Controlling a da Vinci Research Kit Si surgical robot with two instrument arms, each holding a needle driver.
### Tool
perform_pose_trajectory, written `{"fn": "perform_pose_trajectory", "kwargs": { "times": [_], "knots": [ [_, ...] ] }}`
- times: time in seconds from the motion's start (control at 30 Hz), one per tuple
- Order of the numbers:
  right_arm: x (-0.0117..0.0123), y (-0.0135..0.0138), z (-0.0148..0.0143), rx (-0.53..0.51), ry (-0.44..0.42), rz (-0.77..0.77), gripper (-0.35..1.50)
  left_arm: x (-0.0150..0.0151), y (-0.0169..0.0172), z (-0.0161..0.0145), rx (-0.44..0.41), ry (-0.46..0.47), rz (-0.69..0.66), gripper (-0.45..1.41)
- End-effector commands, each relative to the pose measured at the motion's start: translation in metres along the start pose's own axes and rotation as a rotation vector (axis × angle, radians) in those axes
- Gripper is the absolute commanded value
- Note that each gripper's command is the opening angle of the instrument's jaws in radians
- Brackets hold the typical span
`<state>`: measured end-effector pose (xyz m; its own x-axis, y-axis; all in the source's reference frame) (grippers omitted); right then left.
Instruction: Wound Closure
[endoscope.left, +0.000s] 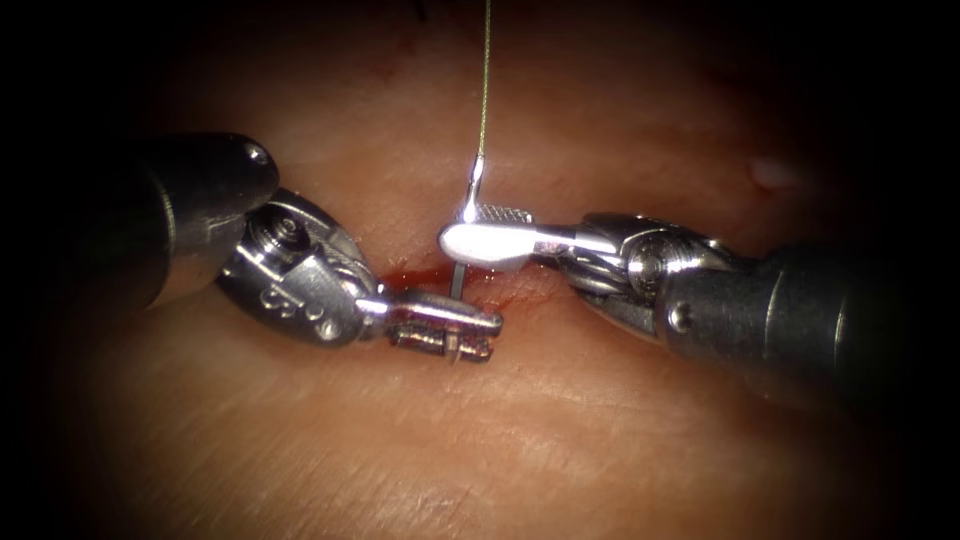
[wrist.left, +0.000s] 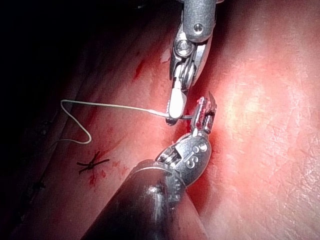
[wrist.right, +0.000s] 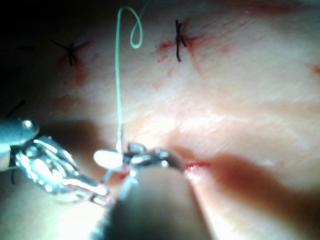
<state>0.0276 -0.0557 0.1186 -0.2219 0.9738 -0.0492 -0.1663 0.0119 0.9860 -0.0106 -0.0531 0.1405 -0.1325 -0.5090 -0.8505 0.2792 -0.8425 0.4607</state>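
Right tool (endoscope.left: 470, 238) is parted around the needle (endoscope.left: 472, 200) near its thread end (thread (endoscope.left: 484, 80) runs up and away). Needle's lower curve enters the left tool's jaws. Left tool (endoscope.left: 480, 335) grips the needle near its tip.

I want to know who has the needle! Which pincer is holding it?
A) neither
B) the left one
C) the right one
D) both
B: the left pincer is shut on the needle near its tip, while the right pincer is parted around it near its thread end.

Endoscope overhead-front, wrist cams v. close, all share needle (endoscope.left: 470, 195)
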Motion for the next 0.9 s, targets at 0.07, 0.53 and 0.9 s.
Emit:
{"fn": "perform_pose_trajectory", "kwargs": {
  "times": [0.07, 0.53, 0.9],
  "knots": [
    [0.0002, 0.0003, 0.0008, 0.002, 0.000, -0.002, 0.69, -0.0007, -0.0001, 0.0004, -0.001, 0.002, 0.003, -0.45],
    [-0.0002, 0.0003, 0.0016, 0.009, -0.004, 0.008, 0.57, -0.0005, -0.0001, 0.0006, -0.001, 0.003, 0.002, -0.45],
    [-0.0002, 0.0003, 0.0017, 0.024, -0.017, 0.013, -0.25, -0.0005, -0.0001, 0.0006, -0.003, 0.005, 0.002, -0.45]
  ]
}}
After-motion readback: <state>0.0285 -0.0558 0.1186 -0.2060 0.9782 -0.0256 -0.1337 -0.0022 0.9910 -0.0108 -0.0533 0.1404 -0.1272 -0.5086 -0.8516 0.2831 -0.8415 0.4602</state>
